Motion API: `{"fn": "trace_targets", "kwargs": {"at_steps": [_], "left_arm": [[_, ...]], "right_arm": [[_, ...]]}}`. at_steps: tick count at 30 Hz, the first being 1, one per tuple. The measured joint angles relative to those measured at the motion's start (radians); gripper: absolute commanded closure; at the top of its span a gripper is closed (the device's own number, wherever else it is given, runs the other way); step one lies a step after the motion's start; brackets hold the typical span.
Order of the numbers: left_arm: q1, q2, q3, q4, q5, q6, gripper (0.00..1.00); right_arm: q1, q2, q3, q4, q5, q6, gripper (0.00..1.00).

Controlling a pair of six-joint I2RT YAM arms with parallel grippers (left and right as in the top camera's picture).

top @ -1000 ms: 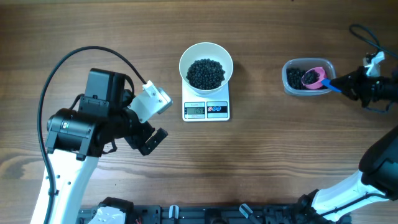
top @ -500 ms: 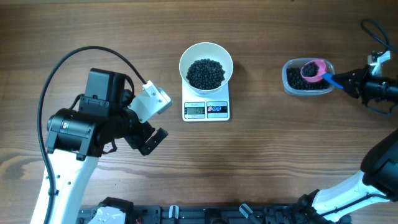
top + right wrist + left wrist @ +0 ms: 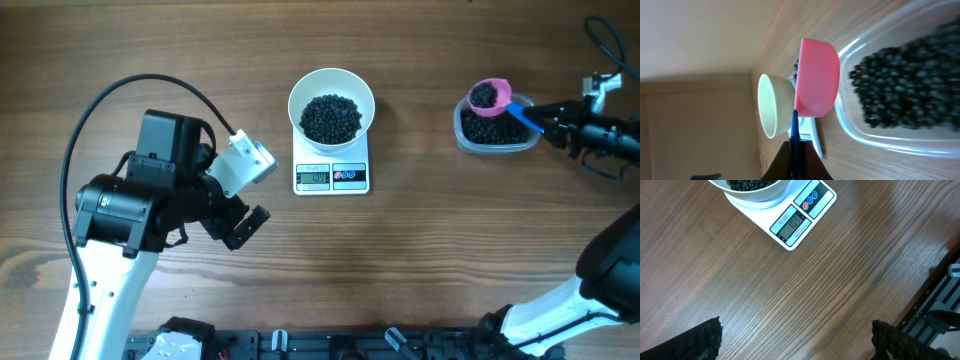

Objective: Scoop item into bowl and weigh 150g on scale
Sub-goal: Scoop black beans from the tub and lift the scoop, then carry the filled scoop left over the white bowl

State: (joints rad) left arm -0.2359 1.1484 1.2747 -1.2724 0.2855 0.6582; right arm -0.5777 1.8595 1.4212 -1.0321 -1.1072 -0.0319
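Using the scale (image 3: 332, 176) as my reference point: it's a small white rectangle with a grey display and three round buttons on its front strip. Digits are lit, but I can't read them for certain from here.

The white bowl (image 3: 294, 100) sits right on top of the scale. It's round and plain, about as wide as the scale, and it covers everything except the display strip. Inside is a decent heap of beads (image 3: 331, 118). They're tiny, round, glossy and black, mounded up in the middle with white wall showing all around them.

Off to the right of the scale, well apart from it, is a clear plastic tub (image 3: 460, 135) with more of the same beads. A pink scoop (image 3: 487, 95) hangs over the tub corner nearest the scale, cup up and loaded with beads. The right gripper (image 3: 548, 124) has its jaws pinched on the scoop's blue handle (image 3: 522, 115).

The left gripper (image 3: 796, 340) is to the left of the scale and a bit towards the front edge. Its jaws are spread wide over bare wooden table (image 3: 420, 250), holding nothing.
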Motion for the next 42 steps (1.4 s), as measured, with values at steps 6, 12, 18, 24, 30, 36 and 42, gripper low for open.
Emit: {"fn": "trace_targets", "kwargs": {"at_steps": [6, 12, 18, 24, 30, 36, 42], "left_arm": [[0.0, 0.0, 0.0, 0.0, 0.0, 0.0, 0.0], [0.0, 0.0, 0.0, 0.0, 0.0, 0.0, 0.0], [0.0, 0.0, 0.0, 0.0, 0.0, 0.0, 0.0], [0.0, 0.0, 0.0, 0.0, 0.0, 0.0, 0.0], [0.0, 0.0, 0.0, 0.0, 0.0, 0.0, 0.0], [0.0, 0.0, 0.0, 0.0, 0.0, 0.0, 0.0], [0.0, 0.0, 0.0, 0.0, 0.0, 0.0, 0.0]], "right_arm": [[0.12, -0.119, 0.0, 0.02, -0.019, 0.052, 0.95], [0.289, -0.201, 0.0, 0.106, -0.026, 0.138, 0.95], [0.468, -0.201, 0.0, 0.159, 0.045, 0.163, 0.95], [0.62, -0.201, -0.001, 0.273, 0.157, 0.147, 0.95], [0.745, -0.201, -0.001, 0.297, 0.397, 0.075, 0.95], [0.827, -0.201, -0.002, 0.331, 0.627, 0.035, 0.95], [0.881, -0.201, -0.002, 0.332, 0.728, 0.026, 0.95]]}}
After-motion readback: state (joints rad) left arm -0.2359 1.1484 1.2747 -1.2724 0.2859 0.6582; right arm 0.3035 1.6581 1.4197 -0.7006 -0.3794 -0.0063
